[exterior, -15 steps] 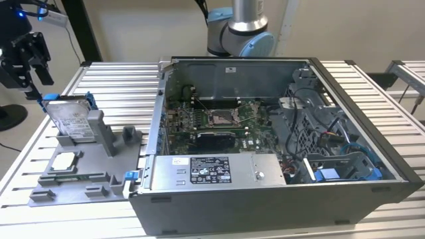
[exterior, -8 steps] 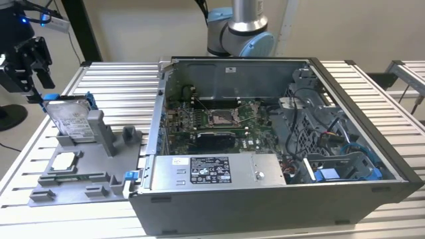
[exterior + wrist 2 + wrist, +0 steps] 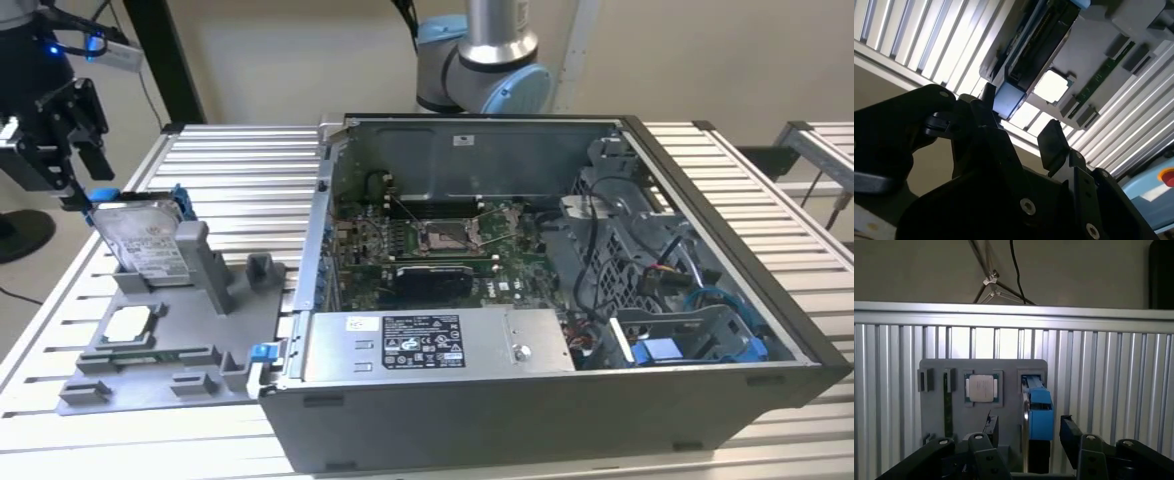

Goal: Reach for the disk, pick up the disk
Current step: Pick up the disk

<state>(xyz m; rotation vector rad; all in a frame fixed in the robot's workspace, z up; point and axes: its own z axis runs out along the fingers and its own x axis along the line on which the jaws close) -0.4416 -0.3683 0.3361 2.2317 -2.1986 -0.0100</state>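
The black gripper (image 3: 1028, 429) hovers above the upright, blue-framed rectangular silver metal disk (image 3: 1040, 410), jaws released on either side

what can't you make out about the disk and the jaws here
- Disk label: the first wrist view sees the disk edge-on.
- Whether the open jaws of the gripper touch the disk: dark shadow in both wrist views.
- Disk's lower end: behind the grey holder in the exterior view.
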